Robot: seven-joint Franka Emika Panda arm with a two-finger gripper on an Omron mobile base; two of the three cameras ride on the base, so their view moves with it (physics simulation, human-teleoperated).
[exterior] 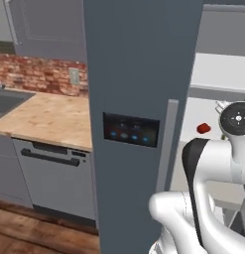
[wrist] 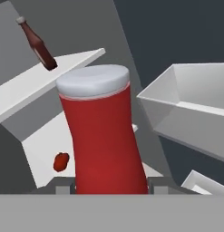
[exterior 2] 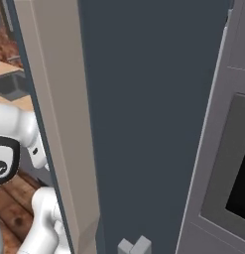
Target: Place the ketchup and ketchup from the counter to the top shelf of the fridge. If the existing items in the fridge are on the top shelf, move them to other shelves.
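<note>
Ketchup — red, white-capped — sits pinched in the gripper; beyond it a dark bottle stands on a fridge shelf, red lump below.

The left base view looks forward from behind the arm, close to the fridge door, with the counter at left. The right base view faces the other door nearer still. The hand view looks along the hand at the fridge shelves.
</note>
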